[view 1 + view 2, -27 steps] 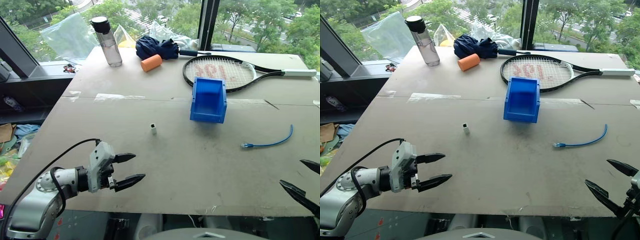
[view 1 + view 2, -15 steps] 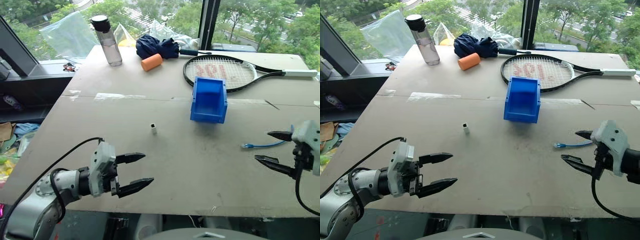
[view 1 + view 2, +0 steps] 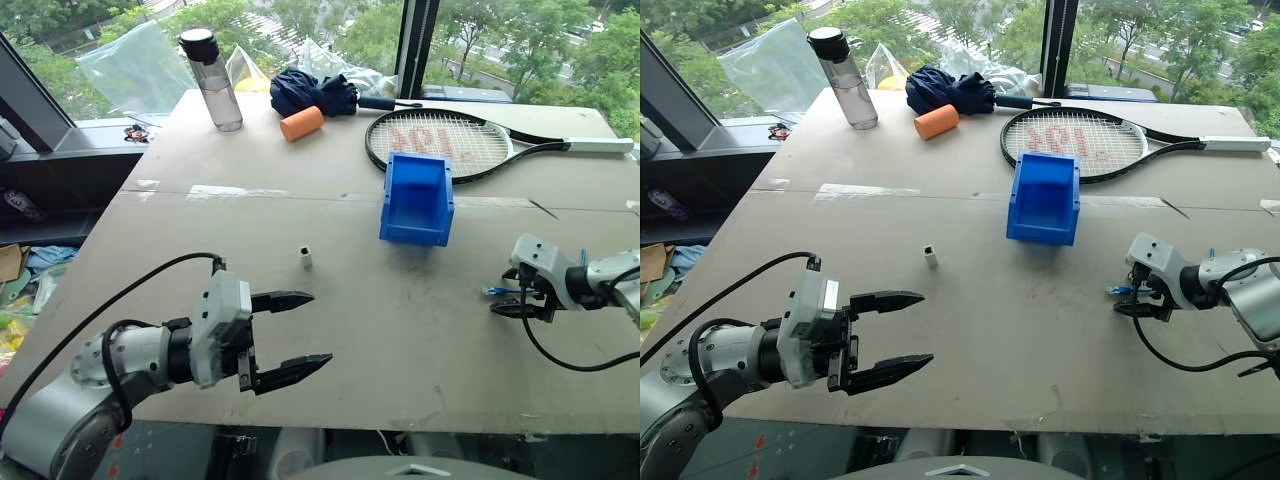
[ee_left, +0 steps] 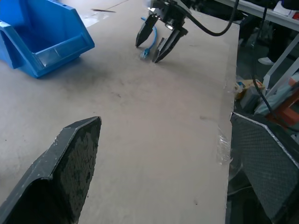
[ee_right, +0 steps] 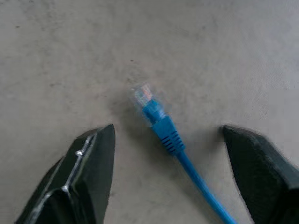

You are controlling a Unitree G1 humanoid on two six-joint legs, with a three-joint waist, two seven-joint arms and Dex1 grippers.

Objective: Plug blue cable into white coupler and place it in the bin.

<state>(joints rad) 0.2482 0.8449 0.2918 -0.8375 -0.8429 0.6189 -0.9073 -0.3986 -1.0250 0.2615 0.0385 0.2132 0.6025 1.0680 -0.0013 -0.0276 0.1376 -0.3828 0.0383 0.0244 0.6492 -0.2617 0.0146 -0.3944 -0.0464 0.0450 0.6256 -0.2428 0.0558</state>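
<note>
At the left we see the left gripper [image 3: 285,335] hovering over the table's [image 3: 350,330] near edge, jaws spread wide and holding nothing. Past it the white coupler [image 3: 305,257] stands alone on the board. Further right sits the bin [image 3: 417,199] — upright, beside a tennis racket [image 3: 440,143]. At the right, the right gripper [image 5: 177,172] straddles the blue cable's [image 5: 161,128] plug end, fingers apart, not touching it.

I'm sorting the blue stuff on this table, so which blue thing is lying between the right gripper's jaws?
The blue cable, its clear-plug end lying flat between the right gripper's open jaws. The blue bin stands mid-table, apart from both grippers.
</note>
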